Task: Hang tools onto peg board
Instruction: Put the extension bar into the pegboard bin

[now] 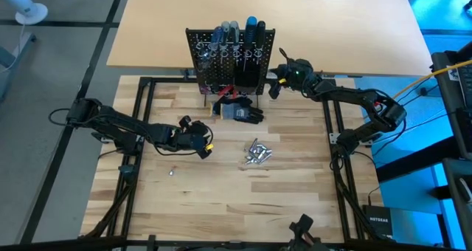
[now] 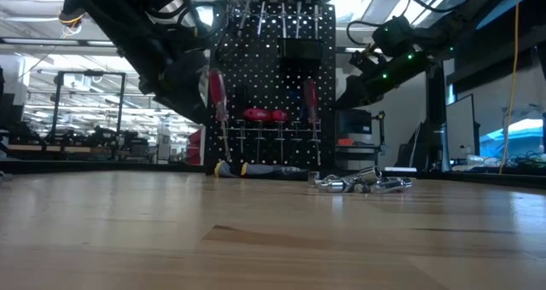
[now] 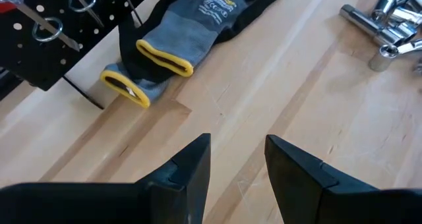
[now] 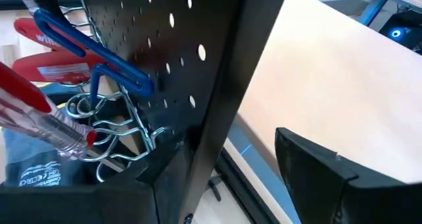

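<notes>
We see the left tool (image 1: 198,142) spread and empty, low over the bench (image 1: 221,207) at 9 o'clock of the silver metal pieces (image 1: 257,153). Those lie loose, unhung, long axes mixed. The peg board (image 1: 230,59) at 12 o'clock already carries screwdrivers (image 1: 234,34), upright, handles up. The right tool (image 1: 276,81), spread and empty, sits at the board's 3 o'clock edge.

Black perforated peg board (image 1: 230,59), red-and-clear-handled screwdrivers (image 2: 219,94) with metal shafts, blue-handled tool (image 4: 86,49), grey gloves (image 3: 191,26) with yellow cuffs, shiny silver pieces (image 1: 257,154), pale striped wood bench (image 1: 221,199)
</notes>
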Controlling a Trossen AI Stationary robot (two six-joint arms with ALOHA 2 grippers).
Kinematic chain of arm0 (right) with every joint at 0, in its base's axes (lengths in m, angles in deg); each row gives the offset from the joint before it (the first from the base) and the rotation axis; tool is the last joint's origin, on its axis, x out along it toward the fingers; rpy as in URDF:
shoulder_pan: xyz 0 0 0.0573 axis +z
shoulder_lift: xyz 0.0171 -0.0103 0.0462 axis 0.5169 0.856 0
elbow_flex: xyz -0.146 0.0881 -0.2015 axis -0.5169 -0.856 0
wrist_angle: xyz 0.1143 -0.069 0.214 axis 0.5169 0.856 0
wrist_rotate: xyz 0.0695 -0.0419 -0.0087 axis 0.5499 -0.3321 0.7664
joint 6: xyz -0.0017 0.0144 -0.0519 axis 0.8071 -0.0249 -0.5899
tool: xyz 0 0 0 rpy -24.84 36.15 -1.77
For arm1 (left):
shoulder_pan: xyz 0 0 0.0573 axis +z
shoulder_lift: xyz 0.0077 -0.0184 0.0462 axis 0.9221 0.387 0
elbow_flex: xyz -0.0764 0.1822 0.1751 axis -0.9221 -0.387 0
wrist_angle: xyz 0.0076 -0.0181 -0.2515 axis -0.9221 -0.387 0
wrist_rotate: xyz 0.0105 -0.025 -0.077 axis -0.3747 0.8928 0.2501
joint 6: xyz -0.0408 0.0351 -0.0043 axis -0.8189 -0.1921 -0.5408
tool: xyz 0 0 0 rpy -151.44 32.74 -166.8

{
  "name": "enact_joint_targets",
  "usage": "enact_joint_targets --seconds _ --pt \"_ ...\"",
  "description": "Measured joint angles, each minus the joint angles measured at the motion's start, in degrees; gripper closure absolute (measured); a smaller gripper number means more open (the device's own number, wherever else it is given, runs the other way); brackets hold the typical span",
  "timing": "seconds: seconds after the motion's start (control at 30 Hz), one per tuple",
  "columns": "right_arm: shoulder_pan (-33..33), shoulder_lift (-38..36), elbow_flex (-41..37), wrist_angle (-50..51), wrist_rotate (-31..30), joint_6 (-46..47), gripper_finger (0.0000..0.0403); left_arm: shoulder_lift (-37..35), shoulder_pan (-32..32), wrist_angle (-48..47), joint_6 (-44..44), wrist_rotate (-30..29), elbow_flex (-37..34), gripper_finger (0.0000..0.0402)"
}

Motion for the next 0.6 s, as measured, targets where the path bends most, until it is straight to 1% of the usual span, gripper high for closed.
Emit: enact_joint_targets --seconds 0.07,0.17,0.3,0.47,0.53,0.6 --pt "0.0 -0.07 0.02 0.49 -0.06 -0.04 0.0183 0.0 0.0 -0.15 0.02 0.0 0.0 0.0268" --pt "0.42 -1.66 0.02 4.1 0.23 -0.04 0.0183 0.0 -0.11 -0.4 0.0 0.0 0.0 0.0268" --pt "3.17 -7.35 0.02 12.73 0.78 0.09 0.0183 0.0 -1.0 -0.43 0.87 -0.06 0.0 0.0268" --pt "10.53 -15.17 0.02 24.77 1.0 1.89 0.0183 0.0 -2.02 0.15 2.48 0.0 0.0 0.0268" --pt "14.95 -17.09 0.07 28.35 2.0 2.87 0.0183 0.0 -2.45 1.37 3.61 -0.03 0.0 0.0268" --pt "20.14 -17.49 0.07 30.92 2.35 2.98 0.0183 0.0 -2.71 3.19 4.93 -0.02 0.0 0.0268"
